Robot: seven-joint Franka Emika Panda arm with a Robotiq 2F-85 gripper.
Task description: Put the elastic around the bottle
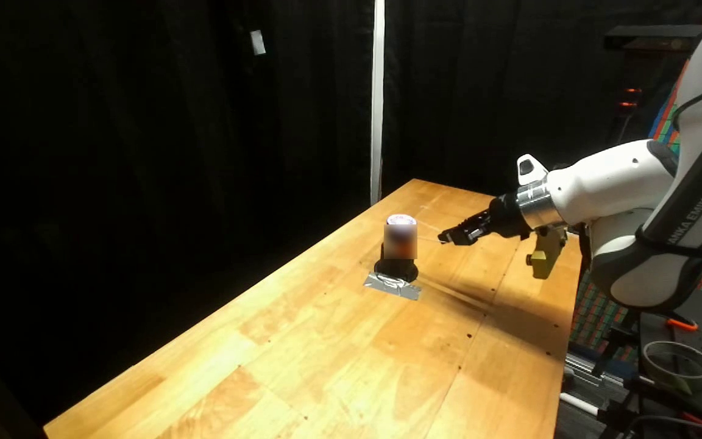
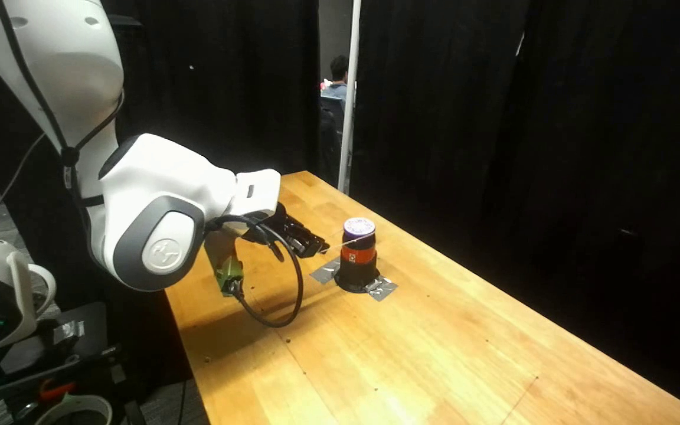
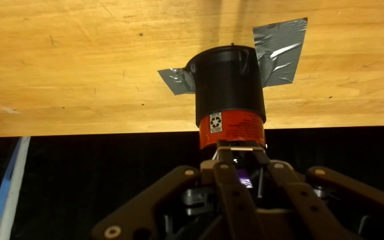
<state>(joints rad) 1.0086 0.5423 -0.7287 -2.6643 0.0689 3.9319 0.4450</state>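
The bottle, with a purple-white cap and an orange-red body, stands upright in a black holder in both exterior views (image 1: 406, 251) (image 2: 359, 255). Its red band shows in the wrist view (image 3: 232, 128). My gripper (image 1: 442, 237) (image 2: 323, 248) is beside the bottle near its upper part, apart from it. The thin pale elastic (image 2: 346, 242) stretches from the fingertips to the bottle just under the cap; how far it goes round is hard to see. In the wrist view, the gripper (image 3: 243, 153) has its fingers close together with a narrow gap; the elastic (image 3: 242, 149) spans them.
The black holder (image 2: 356, 278) is fixed to the wooden table (image 1: 351, 353) with grey tape strips (image 1: 392, 286) (image 3: 280, 51). The table edge and a black curtain lie behind the bottle. A cable (image 2: 298, 283) loops below the wrist.
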